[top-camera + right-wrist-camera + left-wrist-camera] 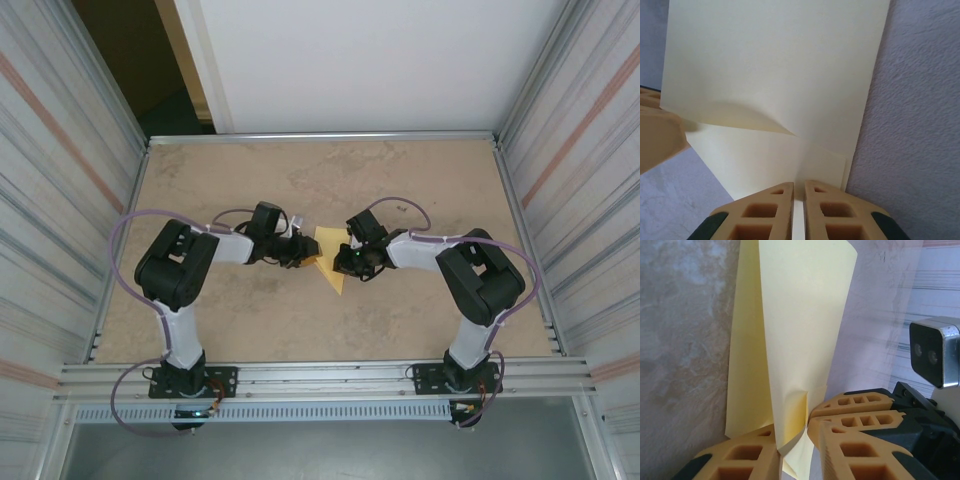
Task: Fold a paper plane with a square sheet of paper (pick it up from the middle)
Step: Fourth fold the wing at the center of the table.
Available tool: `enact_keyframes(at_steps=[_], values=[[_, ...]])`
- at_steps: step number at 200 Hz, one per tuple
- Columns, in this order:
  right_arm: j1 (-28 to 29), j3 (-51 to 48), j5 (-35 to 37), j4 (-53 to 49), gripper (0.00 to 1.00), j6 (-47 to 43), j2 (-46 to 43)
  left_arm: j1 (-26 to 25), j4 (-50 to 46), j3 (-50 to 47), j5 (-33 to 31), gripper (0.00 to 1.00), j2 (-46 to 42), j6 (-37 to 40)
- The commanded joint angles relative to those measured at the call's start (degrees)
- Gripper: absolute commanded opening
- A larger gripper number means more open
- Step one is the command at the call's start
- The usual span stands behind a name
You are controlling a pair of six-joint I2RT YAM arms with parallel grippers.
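Two claws (790, 452) (799, 207) work on the paper plane (800, 330).

Mottled beige tabletop (250, 330), white back wall (380, 60), ribbed side panels (50, 180)

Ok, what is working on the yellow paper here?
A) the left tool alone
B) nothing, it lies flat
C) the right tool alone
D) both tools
D: the left tool is closing its fingers around the yellow paper and the right tool rests its fingertips on it.
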Motion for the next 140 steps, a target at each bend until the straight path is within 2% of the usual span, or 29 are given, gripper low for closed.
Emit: enact_keyframes(at_steps=[1, 29, 66, 101, 140], values=[[-0.74, -1.38, 0.08, -1.02, 0.17, 1.02, 0.04, 0.27, 2.58, 1.84, 3.4, 0.24, 0.42, 3.78], [-1.02, -1.69, -1.27, 0.48, 0.21, 0.48, -2.05, 0.28, 3.05, 2.15, 4.41, 0.2, 0.77, 5.08], [-1.18, -1.91, -1.15, 0.85, 0.27, -1.06, -5.85, 0.79, 3.97, 2.31, 3.93, 0.11, 1.4, 5.23], [-0.99, -3.27, 6.02, -1.53, 0.39, -4.03, -11.3, 0.95, 2.86, 1.69, 0.09, 0.08, -0.37, 5.02], [1.39, -2.41, 15.9, -6.64, 0.41, -8.97, -13.49, 1.45, -0.17, -2.43, -10.27, 0.09, -6.87, 2.89]])
